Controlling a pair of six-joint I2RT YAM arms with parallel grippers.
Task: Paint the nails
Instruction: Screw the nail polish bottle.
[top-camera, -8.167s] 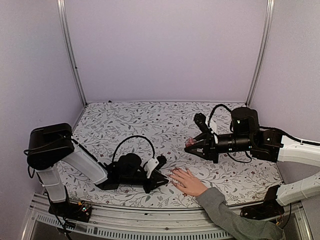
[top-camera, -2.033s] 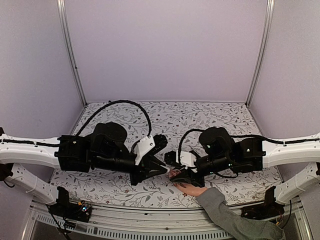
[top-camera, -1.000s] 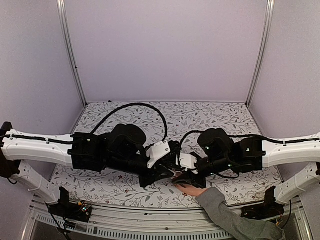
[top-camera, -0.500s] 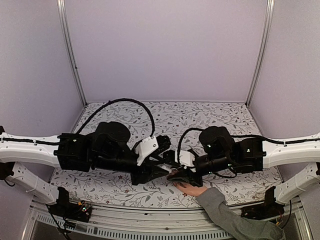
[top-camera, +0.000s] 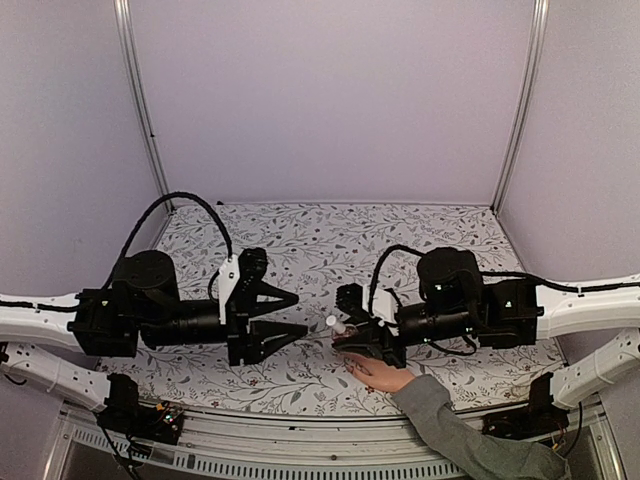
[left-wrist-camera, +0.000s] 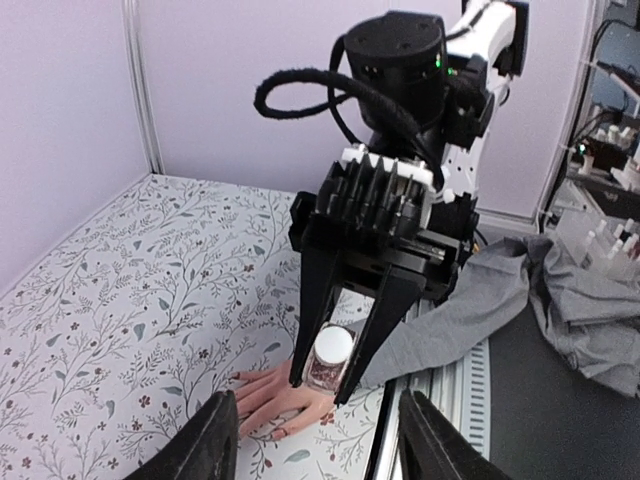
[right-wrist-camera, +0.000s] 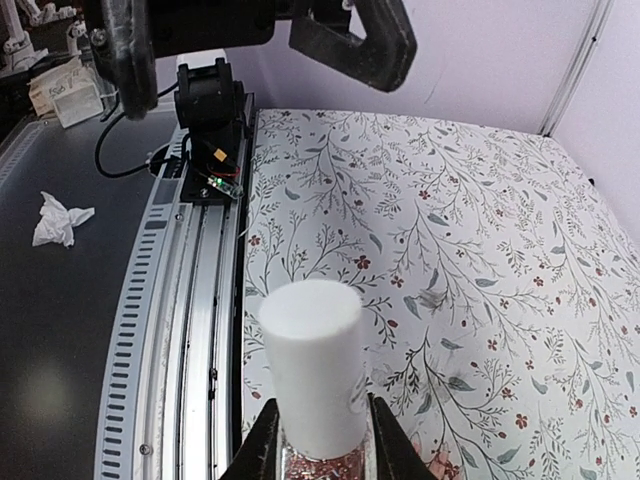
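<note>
A light-skinned hand (top-camera: 377, 373) with a grey sleeve (top-camera: 455, 432) lies flat on the floral table (top-camera: 330, 240) at the near edge. Its nails (left-wrist-camera: 236, 377) are tiny specks at the fingertips. My right gripper (top-camera: 342, 333) hovers high above the fingers, shut on a small nail polish bottle (top-camera: 336, 325) with a white cap and reddish glitter contents. The bottle fills the right wrist view (right-wrist-camera: 312, 380) between the fingers (right-wrist-camera: 262, 442). My left gripper (top-camera: 301, 312) is open and empty, left of the bottle and apart from it. In the left wrist view the bottle (left-wrist-camera: 330, 360) hangs over the hand (left-wrist-camera: 280, 400).
A metal rail (top-camera: 300, 455) runs along the near table edge. Black cables loop over both arms (top-camera: 190, 205). Frame posts (top-camera: 140, 100) stand at the back corners. A crumpled tissue (right-wrist-camera: 60, 220) and a small circuit board (right-wrist-camera: 215, 180) lie beyond the rail.
My left arm has pulled back to the left, away from the right gripper and the hand, with its jaws open. The capped bottle now shows in the right gripper, which stays over the fingers.
</note>
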